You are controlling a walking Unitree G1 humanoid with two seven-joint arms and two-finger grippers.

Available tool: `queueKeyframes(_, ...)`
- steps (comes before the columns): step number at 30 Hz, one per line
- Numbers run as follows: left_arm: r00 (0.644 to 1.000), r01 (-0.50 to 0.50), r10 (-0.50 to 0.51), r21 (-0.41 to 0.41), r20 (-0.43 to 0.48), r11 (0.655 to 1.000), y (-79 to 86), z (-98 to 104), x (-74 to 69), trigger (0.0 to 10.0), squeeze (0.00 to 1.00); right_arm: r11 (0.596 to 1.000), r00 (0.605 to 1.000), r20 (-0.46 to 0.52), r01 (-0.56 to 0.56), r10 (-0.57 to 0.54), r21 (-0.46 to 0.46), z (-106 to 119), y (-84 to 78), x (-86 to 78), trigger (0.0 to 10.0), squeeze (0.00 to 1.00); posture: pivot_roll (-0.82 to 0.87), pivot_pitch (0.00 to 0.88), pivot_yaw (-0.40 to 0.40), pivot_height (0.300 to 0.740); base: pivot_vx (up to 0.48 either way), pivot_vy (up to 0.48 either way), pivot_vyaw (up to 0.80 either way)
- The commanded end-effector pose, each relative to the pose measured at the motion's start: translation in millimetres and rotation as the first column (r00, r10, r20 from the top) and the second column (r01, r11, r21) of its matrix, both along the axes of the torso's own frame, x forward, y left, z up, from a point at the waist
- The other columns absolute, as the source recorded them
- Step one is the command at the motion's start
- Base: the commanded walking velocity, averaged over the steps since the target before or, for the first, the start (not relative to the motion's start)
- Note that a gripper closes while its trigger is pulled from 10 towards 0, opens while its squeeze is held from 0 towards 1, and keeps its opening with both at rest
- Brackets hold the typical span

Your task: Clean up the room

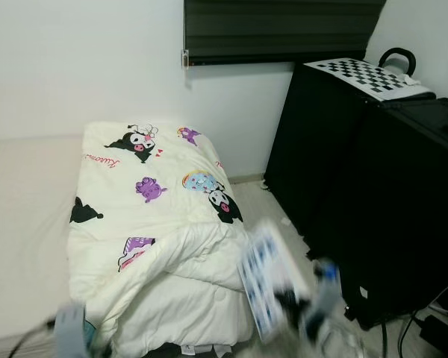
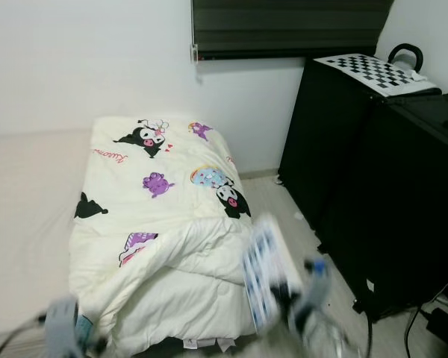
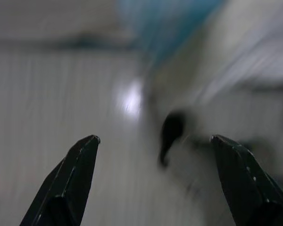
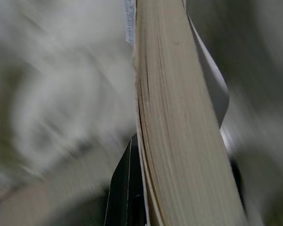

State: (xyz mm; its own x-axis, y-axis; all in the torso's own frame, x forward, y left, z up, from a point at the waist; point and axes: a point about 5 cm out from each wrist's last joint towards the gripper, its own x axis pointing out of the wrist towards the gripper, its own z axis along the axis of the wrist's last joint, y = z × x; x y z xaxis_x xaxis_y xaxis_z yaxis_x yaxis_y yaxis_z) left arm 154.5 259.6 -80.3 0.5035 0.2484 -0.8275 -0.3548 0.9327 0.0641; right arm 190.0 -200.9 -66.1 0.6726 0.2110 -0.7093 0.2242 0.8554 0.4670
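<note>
Right wrist view: my right gripper (image 4: 132, 188) is pinching a thick book (image 4: 179, 122), page edges facing the camera, one black finger pressed flat against its side. From the head cameras, the book (image 1: 265, 280) is blurred, held upright just beside the near corner of the cartoon-print comforter (image 1: 153, 216), between it and the black cabinet (image 1: 373, 201). Left gripper (image 3: 153, 141) has fingers spread wide with nothing between them, low at the comforter's near left edge.

text: pink script (too blurred to read) | on: quilt (image 1: 145, 194) | other: none
</note>
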Motion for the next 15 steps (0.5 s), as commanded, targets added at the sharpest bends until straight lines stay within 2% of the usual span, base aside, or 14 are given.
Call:
queueKeyframes(1,0.999,0.031,-0.031,-0.009,-0.035,0.999,-8.6,-6.9,-10.5,10.0,0.0,0.997,0.997,-0.077,0.007,-0.013,-0.074,-12.3,-6.5,-21.8,10.0,0.0,0.04,0.001,-0.057,0.74,0.0,0.0,0.0)
queueKeyframes(2,0.999,0.023,-0.024,-0.017,-0.044,1.0,-10.3,-9.7,-16.9,10.0,0.0,0.994,0.983,-0.185,-0.006,-0.015,-0.111,-26.0,-9.0,-51.5,10.0,0.0,0.05,0.009,-0.075,0.74,0.0,0.0,0.0)
queueKeyframes(3,0.998,0.017,-0.018,-0.018,-0.053,1.0,-10.7,-11.5,-21.5,10.0,0.0,0.99,0.965,-0.264,-0.031,-0.006,-0.137,-34.6,-10.2,-74.6,10.0,0.0,0.05,0.009,-0.075,0.74,0.0,0.0,0.0)
queueKeyframes(4,0.998,0.017,-0.018,-0.018,-0.053,1.0,-10.7,-11.5,-21.5,10.0,0.0,0.99,0.965,-0.264,-0.031,-0.006,-0.137,-34.6,-10.2,-74.6,10.0,0.0,0.05,0.009,-0.075,0.74,0.0,0.0,0.0)
queueKeyframes(6,0.997,0.018,-0.019,-0.015,-0.069,1.0,-9.6,-13.3,-27.5,10.0,0.0,0.981,0.937,-0.349,-0.096,0.032,-0.168,-42.2,-10.7,-98.8,10.0,0.0,0.05,0.008,-0.079,0.74,0.0,0.0,0.0)
queueKeyframes(12,0.995,0.05,-0.05,-0.004,-0.084,0.999,-6.0,-12.7,-28.6,10.0,0.0,0.965,0.93,-0.361,-0.157,0.072,-0.212,-43.2,-13.8,-99.1,10.0,0.0,0.05,0.0,-0.076,0.74,0.0,0.0,0.59)
queueKeyframes(15,0.992,0.099,-0.099,-0.012,-0.078,0.995,-3.3,-9.8,-21.9,10.0,0.0,0.949,0.945,-0.319,-0.163,0.072,-0.27,-38.1,-23.9,-83.4,10.0,0.0,0.05,0.0,-0.071,0.74,0.0,0.0,0.78)
